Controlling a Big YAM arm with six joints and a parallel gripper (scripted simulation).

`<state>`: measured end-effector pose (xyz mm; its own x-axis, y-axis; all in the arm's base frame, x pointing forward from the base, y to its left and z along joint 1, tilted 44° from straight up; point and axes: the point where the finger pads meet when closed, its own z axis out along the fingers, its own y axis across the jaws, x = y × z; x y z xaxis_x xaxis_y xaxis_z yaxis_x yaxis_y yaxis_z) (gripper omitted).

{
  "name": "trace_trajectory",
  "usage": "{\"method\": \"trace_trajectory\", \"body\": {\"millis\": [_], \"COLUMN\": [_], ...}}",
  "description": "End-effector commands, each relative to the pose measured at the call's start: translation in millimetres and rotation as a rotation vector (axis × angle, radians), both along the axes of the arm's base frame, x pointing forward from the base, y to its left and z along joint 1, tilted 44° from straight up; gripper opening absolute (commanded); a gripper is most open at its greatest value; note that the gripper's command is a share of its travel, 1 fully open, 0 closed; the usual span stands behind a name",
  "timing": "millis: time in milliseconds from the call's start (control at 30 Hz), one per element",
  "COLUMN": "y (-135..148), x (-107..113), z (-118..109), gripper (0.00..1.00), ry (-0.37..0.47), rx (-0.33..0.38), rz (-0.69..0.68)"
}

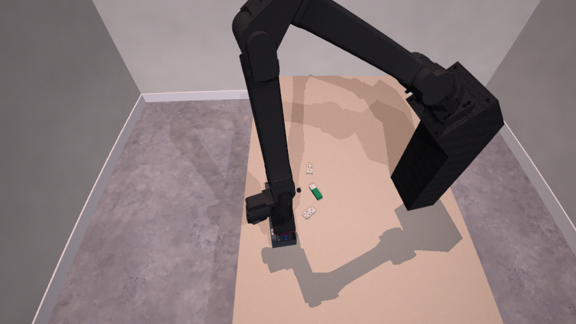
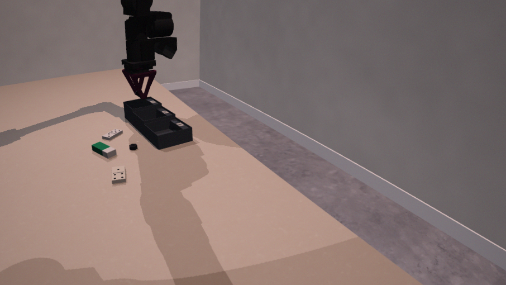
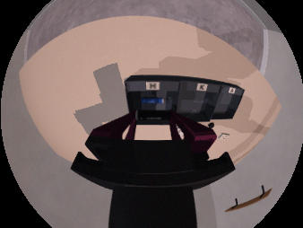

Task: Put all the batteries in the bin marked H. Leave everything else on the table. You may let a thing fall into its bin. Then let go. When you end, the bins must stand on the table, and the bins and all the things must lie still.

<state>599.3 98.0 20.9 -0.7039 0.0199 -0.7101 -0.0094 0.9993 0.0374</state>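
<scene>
Claw [image 2: 141,94] is parked right over the far end of the black bin row [image 2: 158,124], upper left of the exterior view, tips just above the end compartment. That compartment is the one marked H [image 3: 151,85] in the wrist view, at the left end of the row there. The maroon fingers [image 2: 136,81] sit about halfway closed and they're pinched on something, but it's hidden between them in every view, so I can't tell what it is. A blue battery [image 3: 151,101] is lying inside the H compartment, and there's a bit of blue in the same spot from the top view [image 1: 285,237].

Everything else is out on the tan desk [image 2: 247,212], to the left of the bins in the exterior view: two white dominoes [image 2: 112,133] [image 2: 118,174], a green and white eraser-looking block [image 2: 103,149] between them, and a tiny black round thing [image 2: 133,146] just beside the near end of the bins.
</scene>
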Motion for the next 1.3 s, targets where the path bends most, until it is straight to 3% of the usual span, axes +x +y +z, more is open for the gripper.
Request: {"method": "trace_trajectory", "body": {"millis": [0,467,500,1067,1133,1267], "y": [-3.2,-2.7,-2.7,-2.8,1.7,2.3], "x": [1.8,-5.0,-5.3,-4.6,-12.9,-13.5], "z": [-12.7,-19.6,-19.9,-20.0,5.3,6.0], "gripper": [0.47,0.47,0.66,0.66,0.66,0.66], "ry": [0.007,0.018,0.019,0.016,0.001,0.001], "rx": [-0.001,-0.002,-0.002,-0.002,0.004,0.004], "rz": [-0.004,-0.003,-0.003,-0.003,0.001,0.001]}}
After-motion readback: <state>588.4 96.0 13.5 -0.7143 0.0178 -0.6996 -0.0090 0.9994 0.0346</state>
